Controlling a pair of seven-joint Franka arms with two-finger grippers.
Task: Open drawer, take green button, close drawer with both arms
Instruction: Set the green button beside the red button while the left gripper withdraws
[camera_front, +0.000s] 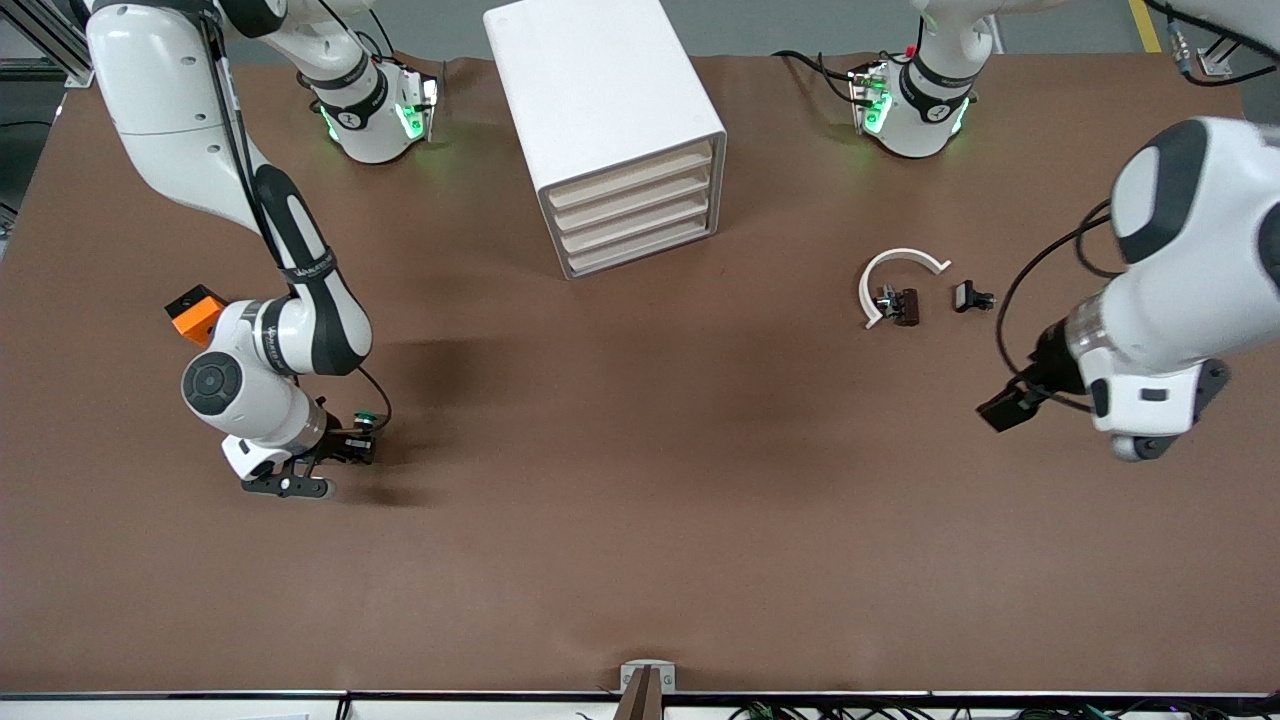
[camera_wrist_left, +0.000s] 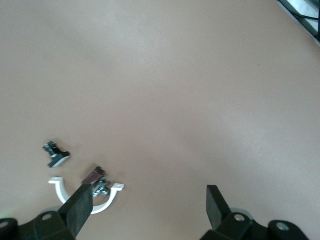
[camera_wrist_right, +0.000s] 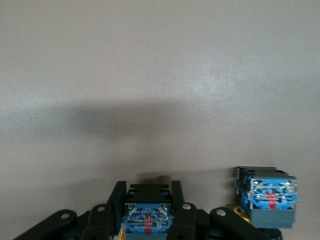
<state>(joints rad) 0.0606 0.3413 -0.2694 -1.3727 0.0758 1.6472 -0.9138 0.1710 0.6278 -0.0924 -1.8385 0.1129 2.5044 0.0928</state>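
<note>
The white cabinet (camera_front: 600, 110) stands at the back middle of the table, and every drawer (camera_front: 635, 215) in it sits pushed in. My right gripper (camera_front: 352, 447) hangs low over the table at the right arm's end, shut on a button (camera_wrist_right: 147, 217) with a blue base and a black body. In the front view a green cap (camera_front: 366, 416) shows at its fingers. My left gripper (camera_front: 1003, 409) is open and holds nothing (camera_wrist_left: 147, 207), over bare table at the left arm's end.
A second blue-based button (camera_wrist_right: 267, 200) stands close beside the right gripper; its cap is hidden. A white curved clip (camera_front: 895, 268), a dark brown part (camera_front: 906, 306) and a small black part (camera_front: 972, 296) lie near the left gripper. An orange block (camera_front: 195, 310) sits by the right arm.
</note>
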